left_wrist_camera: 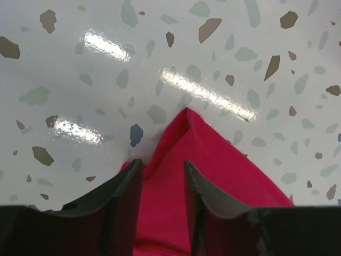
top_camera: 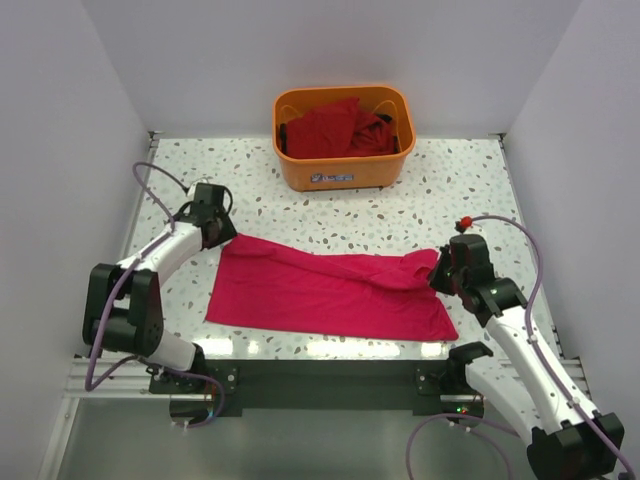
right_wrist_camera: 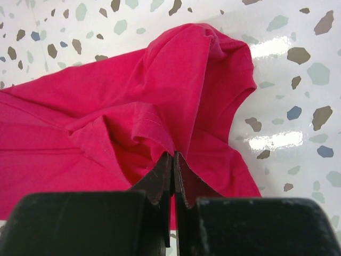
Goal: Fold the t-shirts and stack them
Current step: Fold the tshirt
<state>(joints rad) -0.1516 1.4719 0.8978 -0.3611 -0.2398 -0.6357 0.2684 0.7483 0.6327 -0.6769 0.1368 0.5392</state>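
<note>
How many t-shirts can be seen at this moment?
2 at least: a crimson t-shirt spread on the table, and dark red cloth bundled in the orange basket, which may hold several.

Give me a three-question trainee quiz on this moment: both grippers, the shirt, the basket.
1. True or false: the right gripper is shut on a fold of the shirt.
2. The jaws of the left gripper stand: A) apart, over a corner of the shirt; B) shut, holding nothing; C) shut on the collar.
3. Fill in: the orange basket at the back holds more red ____.
Key: 1 true; 2 A; 3 shirts.
</note>
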